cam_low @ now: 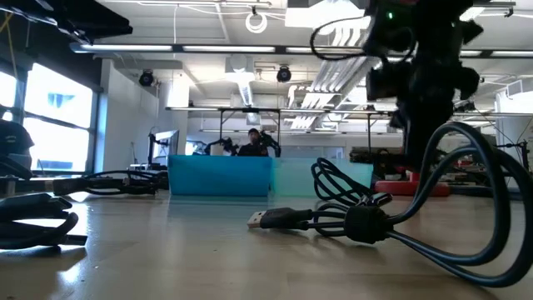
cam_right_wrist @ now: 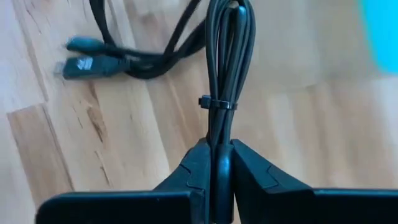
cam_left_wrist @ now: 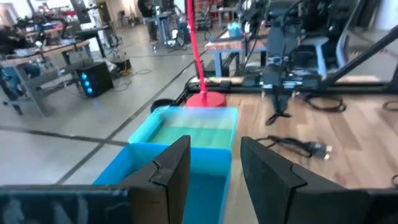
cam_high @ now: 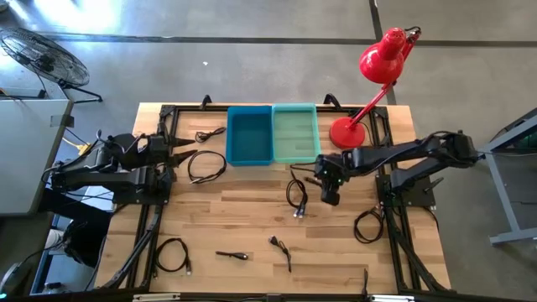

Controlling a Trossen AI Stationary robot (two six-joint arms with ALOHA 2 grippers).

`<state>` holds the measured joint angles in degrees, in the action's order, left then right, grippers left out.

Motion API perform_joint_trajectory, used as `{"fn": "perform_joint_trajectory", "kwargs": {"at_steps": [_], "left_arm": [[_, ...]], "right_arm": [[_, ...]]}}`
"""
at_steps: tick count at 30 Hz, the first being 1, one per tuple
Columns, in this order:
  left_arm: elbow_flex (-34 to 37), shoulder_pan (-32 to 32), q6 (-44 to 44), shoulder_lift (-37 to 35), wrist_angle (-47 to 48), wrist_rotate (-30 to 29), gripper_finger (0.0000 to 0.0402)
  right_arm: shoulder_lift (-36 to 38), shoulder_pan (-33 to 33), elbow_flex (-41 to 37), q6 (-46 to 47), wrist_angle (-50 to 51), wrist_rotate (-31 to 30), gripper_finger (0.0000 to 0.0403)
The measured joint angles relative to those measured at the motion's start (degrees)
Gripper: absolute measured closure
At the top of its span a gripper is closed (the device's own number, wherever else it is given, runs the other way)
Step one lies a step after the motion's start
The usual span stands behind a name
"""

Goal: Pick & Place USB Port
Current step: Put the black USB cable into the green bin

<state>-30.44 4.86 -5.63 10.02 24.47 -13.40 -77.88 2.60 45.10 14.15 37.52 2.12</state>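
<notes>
A black USB cable (cam_high: 298, 198), bundled with a tie (cam_right_wrist: 217, 103), is at the table's middle, in front of the green bin (cam_high: 295, 132). It is wholly off the wood, in my right gripper (cam_right_wrist: 217, 152), which is above it and shut on the bundle. The blue bin (cam_high: 250, 134) stands left of the green one. My left gripper (cam_left_wrist: 214, 149) waits at the table's left, near the blue bin (cam_left_wrist: 155, 168), with its fingers open and touching nothing. My right gripper pinches the cable near its plug end (cam_right_wrist: 219, 134) between its two fingers, several strands together, just behind the tie. The fingers come from above and lie along the bundle. The held cable is raised, and no part of it rests on the table.
A red desk lamp (cam_high: 373, 84) stands at the far right, close behind the right arm. Several other black cables lie about: near the left arm (cam_high: 205, 164), along the near edge (cam_high: 172, 253) (cam_high: 233, 254) (cam_high: 281, 247), and at the right (cam_high: 367, 225).
</notes>
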Motion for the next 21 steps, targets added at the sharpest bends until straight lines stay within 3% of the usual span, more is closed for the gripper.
{"fn": "perform_joint_trajectory", "kwargs": {"at_steps": [8, 14, 21], "left_arm": [[0.26, 0.0, 0.77, 3.68, -9.79, 4.55, 0.0261], [0.26, 0.0, 0.77, 14.34, -22.49, 8.66, 0.0261], [0.26, 0.0, 0.05, 28.03, -42.34, 16.01, 0.0261]], "right_arm": [[4.35, -0.03, 15.13, -5.52, 7.8, -7.55, 0.037], [4.91, -0.02, 24.53, -11.23, 7.15, -8.73, 0.037], [4.89, -1.49, 28.73, -16.03, 1.2, -8.52, 0.037]]}}
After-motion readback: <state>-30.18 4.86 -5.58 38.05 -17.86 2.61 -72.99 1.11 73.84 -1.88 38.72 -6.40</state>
